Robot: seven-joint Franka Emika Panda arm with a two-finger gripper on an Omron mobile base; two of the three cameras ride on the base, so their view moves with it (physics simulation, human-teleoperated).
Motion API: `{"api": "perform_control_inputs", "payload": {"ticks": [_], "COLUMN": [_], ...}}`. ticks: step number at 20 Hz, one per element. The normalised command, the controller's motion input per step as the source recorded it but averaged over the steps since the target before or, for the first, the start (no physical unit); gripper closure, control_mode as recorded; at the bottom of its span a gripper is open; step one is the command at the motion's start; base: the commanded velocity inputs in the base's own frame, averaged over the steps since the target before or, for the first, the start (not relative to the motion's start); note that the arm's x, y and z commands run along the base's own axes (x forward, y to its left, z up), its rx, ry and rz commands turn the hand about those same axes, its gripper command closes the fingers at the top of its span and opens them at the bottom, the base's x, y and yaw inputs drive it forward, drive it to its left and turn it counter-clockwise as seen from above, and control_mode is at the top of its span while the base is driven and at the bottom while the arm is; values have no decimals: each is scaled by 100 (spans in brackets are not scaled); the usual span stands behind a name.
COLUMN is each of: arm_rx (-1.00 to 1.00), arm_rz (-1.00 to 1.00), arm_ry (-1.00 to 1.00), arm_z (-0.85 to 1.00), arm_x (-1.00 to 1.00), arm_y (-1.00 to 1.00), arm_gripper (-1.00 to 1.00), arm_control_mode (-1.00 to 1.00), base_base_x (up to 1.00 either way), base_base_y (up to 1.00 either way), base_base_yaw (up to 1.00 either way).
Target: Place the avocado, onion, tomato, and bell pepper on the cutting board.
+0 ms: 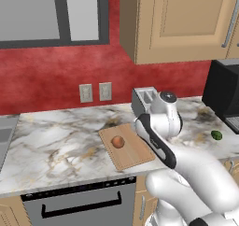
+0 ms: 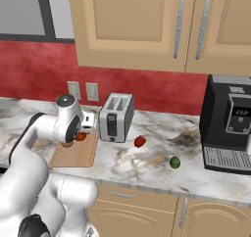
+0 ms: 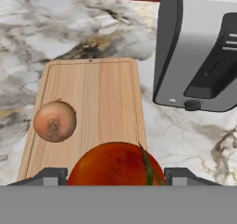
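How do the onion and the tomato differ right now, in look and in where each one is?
The onion is pale tan-peach with a brownish patch; the tomato is smooth orange-red. The onion lies free on the cutting board, near its left edge in the hand view; the tomato sits between the fingers of the gripper, above the board's near end. Both are round and similar in size.

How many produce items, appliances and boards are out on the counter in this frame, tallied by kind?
Produce: 4 — onion, tomato between the fingers of the claw over the board, bell pepper, avocado.
Appliances: 2 — toaster, coffee machine.
Boards: 1 — cutting board.
Total: 7.
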Motion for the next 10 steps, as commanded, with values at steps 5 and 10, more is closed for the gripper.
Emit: {"api": "perform_control_inputs", "payload": {"ticks": [5, 10], "arm_rx": [3, 4], "arm_rz": [2, 2], "arm_ry": [1, 0], "arm_z": [-21, -14], "arm_x": [34, 24], "arm_y": [13, 4], "arm_gripper": [100, 100], "arm_control_mode": [-100, -100], "base_base_x": [0, 0], "base_base_y": [0, 0], "base_base_yaw": [0, 0]}}
